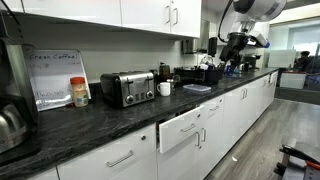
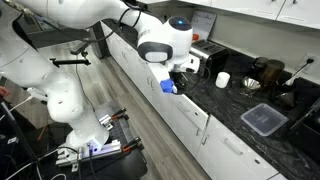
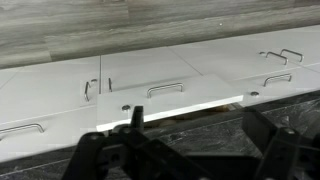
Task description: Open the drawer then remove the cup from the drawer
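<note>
The drawer (image 3: 165,90), a wide white front with a horizontal silver bar handle, stands slightly ajar under the dark countertop, with a thin dark gap along its top edge. It also juts out a little in an exterior view (image 1: 185,128). The cup is visible in both exterior views. My gripper (image 3: 194,112) hangs over the counter edge above the drawer, its black fingers (image 3: 135,120) spread wide with nothing between them. It shows at the end of the white arm in both exterior views (image 1: 234,46) (image 2: 172,80).
On the counter stand a toaster (image 1: 127,88), a white mug (image 1: 165,88) (image 2: 222,80), a jar with a red lid (image 1: 79,92) and a black tray (image 2: 262,118). White cabinet doors (image 3: 60,95) with handles flank the drawer. Wood-look floor runs below.
</note>
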